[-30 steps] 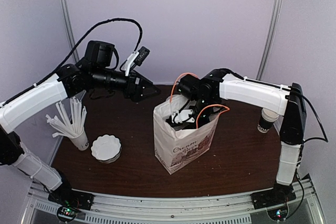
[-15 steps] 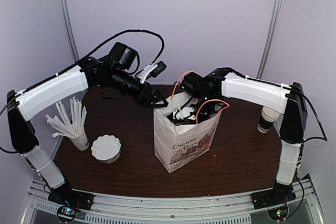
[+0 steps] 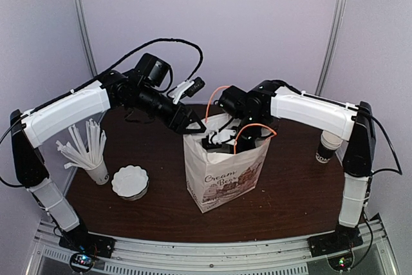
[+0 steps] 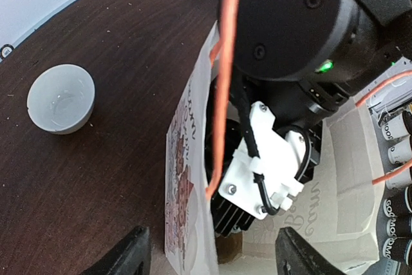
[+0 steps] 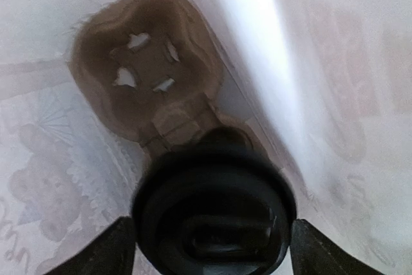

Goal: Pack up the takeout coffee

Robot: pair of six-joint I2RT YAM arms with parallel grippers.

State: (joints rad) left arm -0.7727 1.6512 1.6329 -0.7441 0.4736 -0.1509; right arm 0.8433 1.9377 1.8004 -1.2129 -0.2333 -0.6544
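The takeout coffee [image 5: 212,204] shows only in the right wrist view, as a round black lid seen from above, deep inside the white paper bag [image 3: 222,178]. My right gripper [image 5: 212,249] reaches down into the bag. Its two fingers lie against the lid's left and right sides with no gap showing. A brown pulp carrier [image 5: 148,62] lies on the bag's floor just beyond the cup. In the top view the right gripper [image 3: 225,141] is sunk in the bag's mouth. My left gripper [image 4: 215,259] stands open at the bag's left rim [image 4: 187,178], the wall between its fingers, untouched.
A paper cup full of white straws [image 3: 87,149] and a white fluted bowl [image 3: 130,181] stand at the table's left. A stack of black and white paper cups stands at the right edge. Two orange cord handles loop over the bag's mouth.
My left arm has swung right and come down to the bag's left rim. The bag has shifted slightly left. My right gripper has stayed inside the bag.
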